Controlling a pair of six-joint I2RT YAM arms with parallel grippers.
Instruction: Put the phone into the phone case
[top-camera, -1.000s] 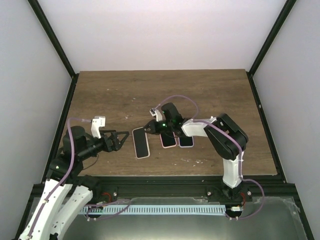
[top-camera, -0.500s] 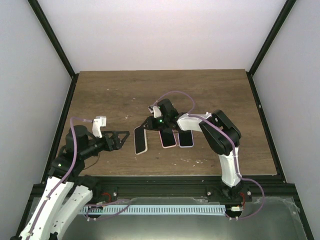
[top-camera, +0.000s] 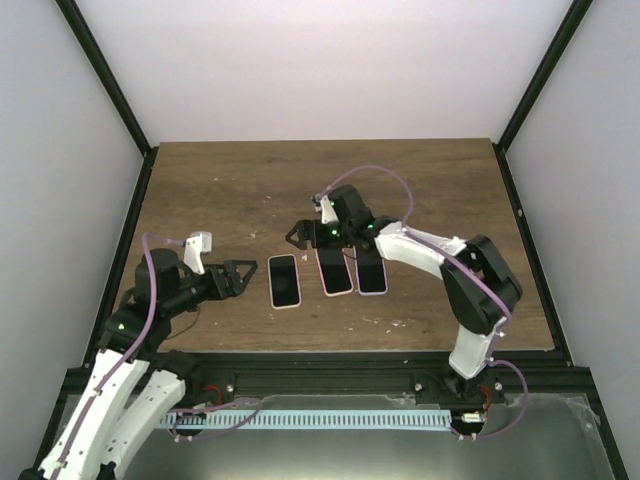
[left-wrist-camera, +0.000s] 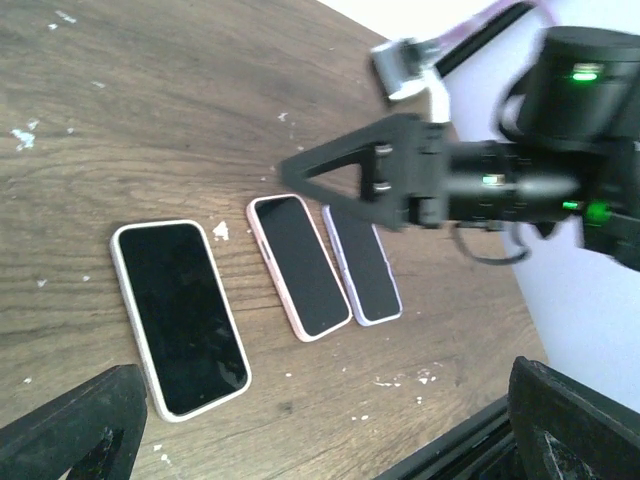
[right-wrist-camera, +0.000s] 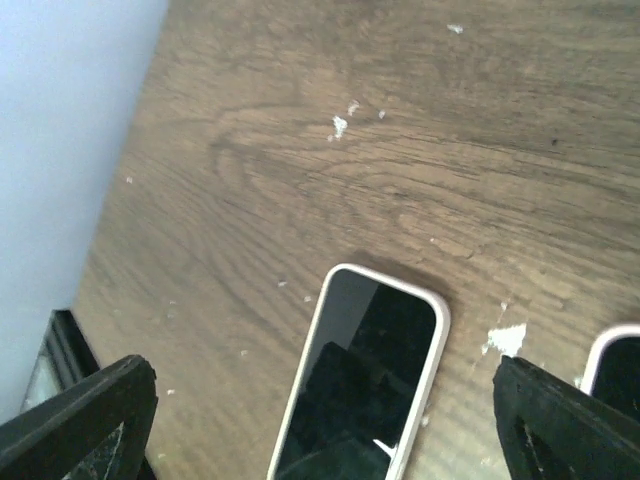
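- Lying flat on the worktop (top-camera: 220, 190), the white-rimmed phone (top-camera: 284, 281) is the left one of three handsets in a row, with a pink-rimmed handset (top-camera: 334, 271) just beside it and a purple-rimmed handset (top-camera: 371, 275) beyond that.
- The white rim runs evenly round the dark screen wherever the right wrist view shows it, so I judge that the phone sits inside its case; the near end is cut off in that view, so the seating there needs a check.
- The right fingers (right-wrist-camera: 80, 420) stand spread wide above the far end of the phone, pinching nothing.
- The left fingers (left-wrist-camera: 70, 420) are spread as well, empty, high over the worktop just to the left of the phone and pointing at it.
- The step in hand looks like the release and the check that follows it.
- To do it well, lift the right arm straight up, not sideways, so that neither finger catches the rim and drags the case into the pink-rimmed handset.
- Look along all four corners from the left wrist view; a corner standing proud would show as a thicker band of rim or a shadow line.
- If one is raised, press down on that corner alone, fingers brought together, gently and squarely on the glass.
- Meanwhile the left arm can brace the case's outer long edge, so the push seats the phone and does not slide it.
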